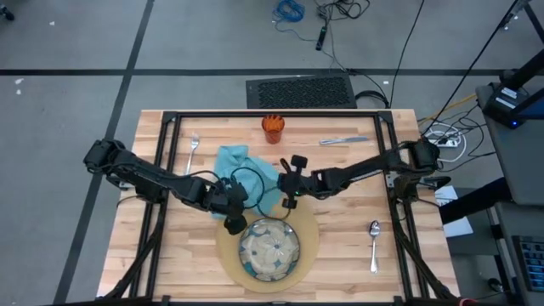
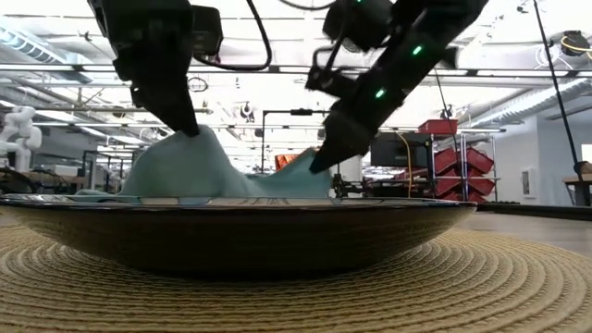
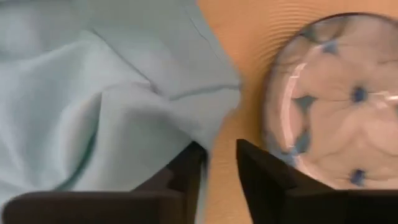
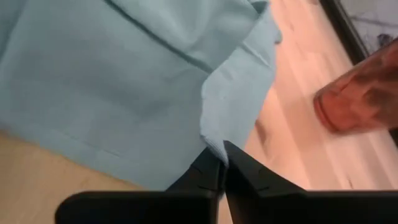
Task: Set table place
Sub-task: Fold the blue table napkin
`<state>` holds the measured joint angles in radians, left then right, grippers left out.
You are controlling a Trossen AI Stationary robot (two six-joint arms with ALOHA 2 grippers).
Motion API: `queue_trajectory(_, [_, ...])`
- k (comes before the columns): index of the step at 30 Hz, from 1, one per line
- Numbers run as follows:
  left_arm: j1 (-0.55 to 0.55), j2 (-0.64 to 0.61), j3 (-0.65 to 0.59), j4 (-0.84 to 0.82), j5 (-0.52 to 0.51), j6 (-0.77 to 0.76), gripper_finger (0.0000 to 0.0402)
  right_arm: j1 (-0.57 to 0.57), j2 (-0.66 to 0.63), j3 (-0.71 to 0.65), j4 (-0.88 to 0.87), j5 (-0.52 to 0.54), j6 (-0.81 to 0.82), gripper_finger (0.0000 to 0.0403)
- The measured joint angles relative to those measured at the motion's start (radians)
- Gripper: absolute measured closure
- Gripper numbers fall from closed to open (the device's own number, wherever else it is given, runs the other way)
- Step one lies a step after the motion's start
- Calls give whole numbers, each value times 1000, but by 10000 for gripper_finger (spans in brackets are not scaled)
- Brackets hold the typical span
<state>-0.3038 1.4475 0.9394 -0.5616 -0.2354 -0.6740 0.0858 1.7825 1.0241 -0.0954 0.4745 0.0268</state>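
Two dark robot arms meet over a teal napkin (image 1: 246,174) near the middle of the overhead picture, on a light wooden table (image 1: 340,246). The right gripper (image 4: 222,163) has its fingers pressed together on a folded edge of the cloth, pinching it. The left gripper (image 3: 219,163) sits at the napkin's lower edge with a narrow gap between its fingers; the cloth lies just beside that gap, and whether any of it is caught there cannot be told. The step in hand appears to be handling the napkin, lifting or spreading it so it can be laid flat beside the plate. The next move likely calls for the right gripper to keep hold of the cloth while the left moves to another part of it and closes there, clear of the plate rim, or one edge may slip free. The napkin is crumpled, heaped into soft folds with a stitched hem showing, and in the table-level picture it rises in a peak behind the plate. Just below it, at the bottom centre of the overhead picture, a round blue-green patterned plate (image 1: 269,249) rests on a larger round tan mat (image 1: 308,240). A fork (image 1: 193,151) lies at upper left, an orange cup (image 1: 273,127) stands at top centre, a knife (image 1: 344,140) lies at upper right, and a spoon (image 1: 374,245) lies at lower right, all well apart from the mat.
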Motion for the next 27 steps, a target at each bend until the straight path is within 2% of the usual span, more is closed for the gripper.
queue_trajectory(5, [-4, 0, 0, 174, 2, 49, 244, 71, -76, 0, -222, 22, 151, 403])
queue_trajectory(9, [23, -10, 39, 263, -3, 153, 215, 126, -89, 0, -364, 24, 272, 403])
queue_trajectory(14, [108, -22, 117, 190, -68, 237, 207, 191, -82, 0, -420, 23, 358, 403])
queue_trajectory(19, [262, 9, 111, 60, 10, 298, 207, 240, -82, 0, -494, 38, 450, 403])
queue_trajectory(23, [295, 59, 95, 88, 39, 470, 207, 240, -82, 0, -550, 61, 502, 403])
queue_trajectory(27, [316, 124, 95, 93, 0, 631, 207, 234, -83, 0, -546, 62, 504, 403])
